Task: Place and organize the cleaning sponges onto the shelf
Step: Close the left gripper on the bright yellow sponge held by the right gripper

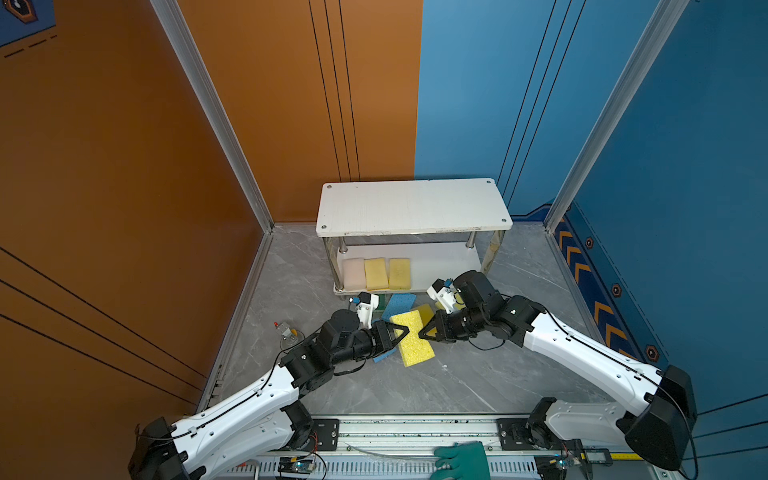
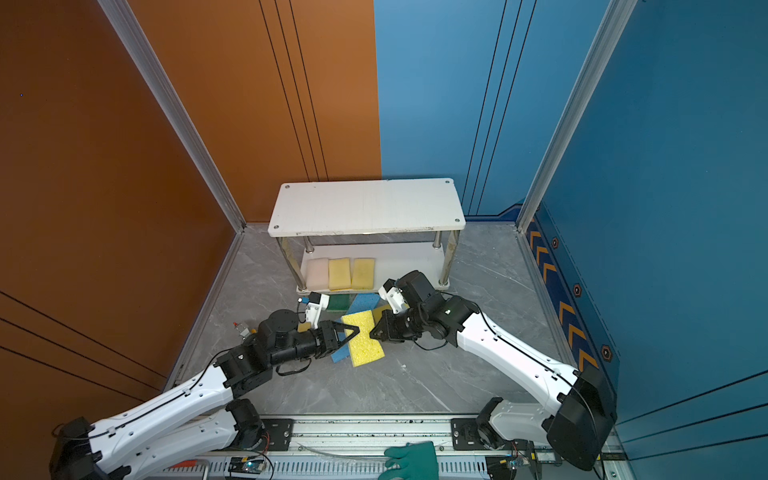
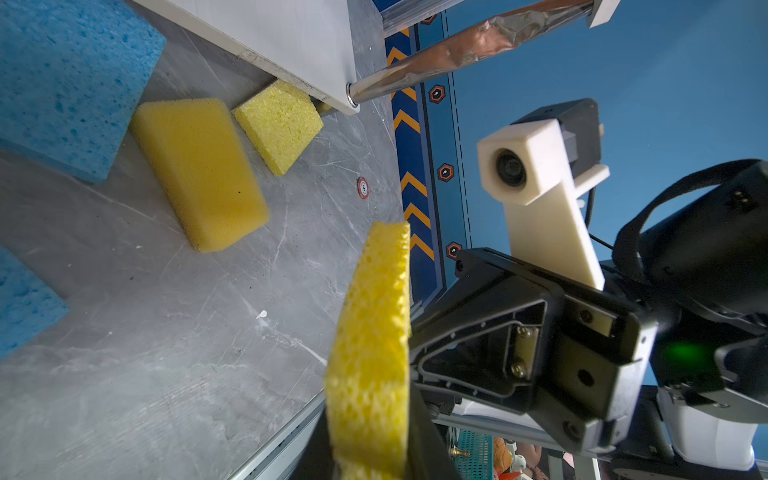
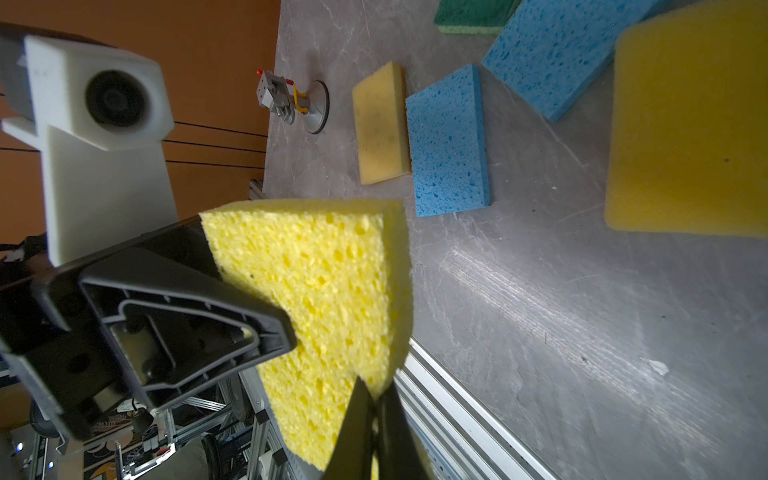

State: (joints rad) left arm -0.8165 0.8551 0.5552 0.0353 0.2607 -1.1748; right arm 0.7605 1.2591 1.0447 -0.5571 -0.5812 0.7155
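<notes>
Right wrist view shows the bright yellow sponge (image 4: 332, 291) lifted off the floor (image 4: 540, 332), out in front of the shelf (image 1: 411, 208) and short of its lower board (image 1: 449, 262). The right gripper (image 4: 376, 388) is clamped thin on one edge. The left gripper (image 1: 404, 330) appears to pinch the opposite edge, one finger lying across the sponge's face.

With both arms on one soft sponge, the likely trouble is in the handover. If one arm lets go before the other grips firmly, the sponge drops onto the pile in front of the shelf. If both pull apart, it bends or tears. Held by an edge only, it may also flop and catch the shelf's board on the way in.

On the lower board a pink-beige sponge (image 1: 353, 273) and two yellow sponges (image 1: 376, 273) sit in a row at one end, so a careless insertion could shove them askew. The chrome posts (image 1: 494, 251) and the overhanging top board narrow the entry.

In front of the shelf lie two blue sponges (image 4: 446, 141), a dark green sponge (image 4: 473, 14), a pale yellow sponge (image 4: 380, 124) and a thicker yellow sponge (image 3: 199, 174). Another yellow piece (image 3: 278, 124) is tucked partly under the shelf's lower edge. These crowd the approach. A small clamp fixture (image 1: 286, 330) stands well apart from the shelf, and a green glove (image 1: 463, 461) lies farthest from it.
</notes>
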